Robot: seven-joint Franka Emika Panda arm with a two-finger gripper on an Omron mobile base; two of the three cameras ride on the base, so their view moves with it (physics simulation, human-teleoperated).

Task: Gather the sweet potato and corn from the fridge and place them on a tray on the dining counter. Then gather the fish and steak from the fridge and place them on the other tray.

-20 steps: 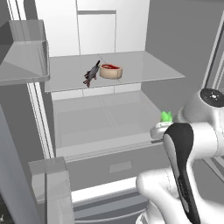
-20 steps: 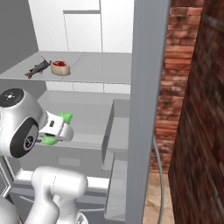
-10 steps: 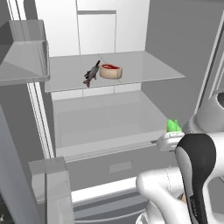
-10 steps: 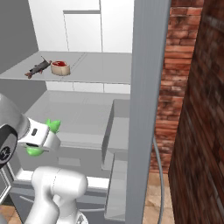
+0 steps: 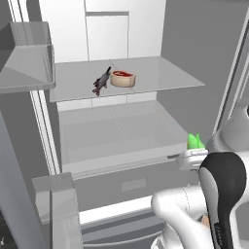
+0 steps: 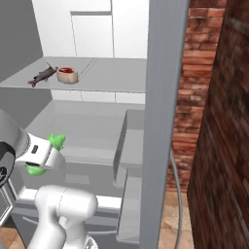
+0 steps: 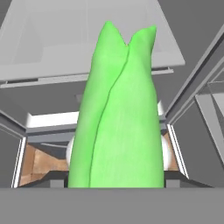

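My gripper (image 5: 194, 153) is shut on the corn (image 5: 195, 141), a bright green husked cob, and holds it in front of the open fridge (image 5: 160, 78), below the shelf level. The green leaf tips (image 6: 57, 141) stick out past the white hand (image 6: 41, 155). In the hand view the corn (image 7: 118, 113) hides the fingertips. On the fridge's upper glass shelf lie the dark fish (image 5: 101, 82) and the red steak (image 5: 122, 78) side by side, also seen from the right as fish (image 6: 43, 75) and steak (image 6: 67, 74). The sweet potato, the trays and the dining counter are out of view.
The fridge door (image 6: 163, 121) stands open on the right, edge-on, with a brick wall (image 6: 214, 121) behind it. A door bin (image 5: 29, 58) juts out at the upper left. A wide drawer top (image 5: 116, 136) lies below the shelf.
The gripper has drawn back out of the fridge with the corn, moving right in the left base view, mostly in the first half second. Fish and steak have not moved.
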